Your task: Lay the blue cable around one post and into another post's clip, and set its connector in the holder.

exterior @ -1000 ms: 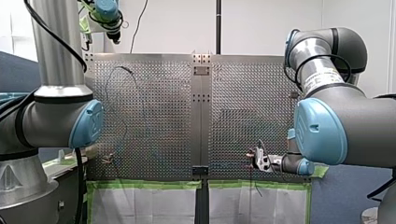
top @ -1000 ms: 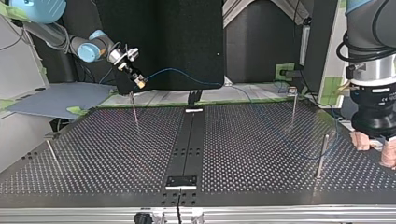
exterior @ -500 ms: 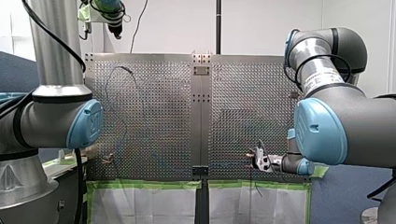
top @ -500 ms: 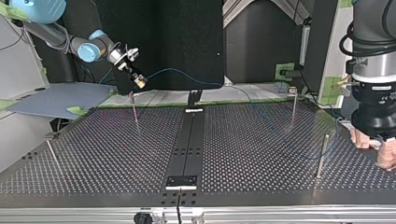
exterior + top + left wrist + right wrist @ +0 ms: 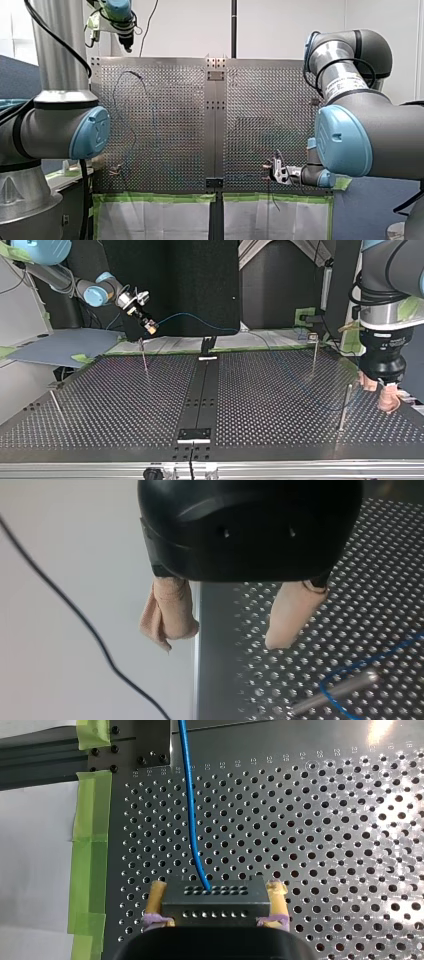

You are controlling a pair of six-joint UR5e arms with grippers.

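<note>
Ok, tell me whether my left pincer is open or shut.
Open: on my left pincer the beige pads stand apart, nothing between them.

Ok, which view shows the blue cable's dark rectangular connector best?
Right wrist view: the dark rectangular connector sits large between the yellow fingers of my right gripper. Top and front views show only a speck there; left wrist view, nothing.

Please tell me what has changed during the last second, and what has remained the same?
My left arm moved toward the top view's left, bringing the open left pincer closer to the post; it holds nothing. The right pincer remains shut on the connector, in the same place, and the blue cable lies as before.
</note>
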